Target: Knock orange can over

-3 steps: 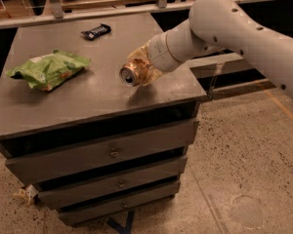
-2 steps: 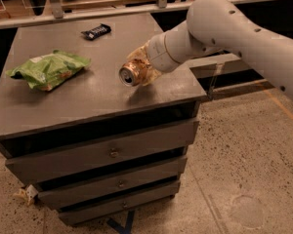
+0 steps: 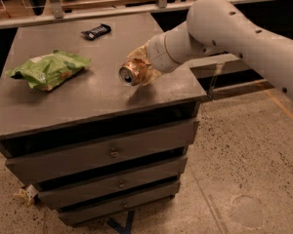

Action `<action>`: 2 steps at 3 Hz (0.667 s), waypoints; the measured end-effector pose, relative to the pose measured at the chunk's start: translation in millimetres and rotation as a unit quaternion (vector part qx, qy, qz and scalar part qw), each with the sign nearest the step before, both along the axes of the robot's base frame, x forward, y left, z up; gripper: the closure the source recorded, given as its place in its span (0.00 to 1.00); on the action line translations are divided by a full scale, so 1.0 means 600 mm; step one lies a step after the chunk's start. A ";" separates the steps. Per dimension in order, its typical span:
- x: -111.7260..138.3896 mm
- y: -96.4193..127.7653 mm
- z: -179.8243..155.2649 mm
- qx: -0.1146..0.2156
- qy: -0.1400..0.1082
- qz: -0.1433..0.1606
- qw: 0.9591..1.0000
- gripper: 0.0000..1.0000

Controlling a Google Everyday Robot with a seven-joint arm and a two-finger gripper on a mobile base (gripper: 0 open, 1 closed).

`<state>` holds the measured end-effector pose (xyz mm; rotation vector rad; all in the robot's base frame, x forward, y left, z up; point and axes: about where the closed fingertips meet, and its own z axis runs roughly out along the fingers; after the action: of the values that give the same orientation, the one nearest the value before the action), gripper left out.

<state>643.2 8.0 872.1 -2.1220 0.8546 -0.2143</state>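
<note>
The orange can (image 3: 131,73) is tipped on its side near the right middle of the grey cabinet top (image 3: 88,96). Its silver top with the pull tab faces the camera and the left. My gripper (image 3: 145,63) is right against the can, on its far right side, at the end of the white arm (image 3: 224,28) that reaches in from the right. The can's rear part is hidden by the gripper.
A green crinkly chip bag (image 3: 49,69) lies at the left of the cabinet top. A small black wrapped bar (image 3: 96,31) lies at the back. The cabinet has several drawers (image 3: 112,152) below. A speckled floor (image 3: 244,155) lies to the right, and shelving stands behind.
The arm and gripper have hardly shifted, and the tipped can is still in the same place. The bag and the bar have not moved.
</note>
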 end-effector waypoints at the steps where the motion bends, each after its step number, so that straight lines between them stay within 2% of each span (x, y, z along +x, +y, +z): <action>1: -0.006 0.002 -0.004 -0.006 0.009 0.010 1.000 0.36; 2: -0.014 0.004 -0.010 -0.012 0.018 0.020 1.000 0.12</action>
<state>635.0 10.2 866.3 -2.1701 0.8331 -0.1666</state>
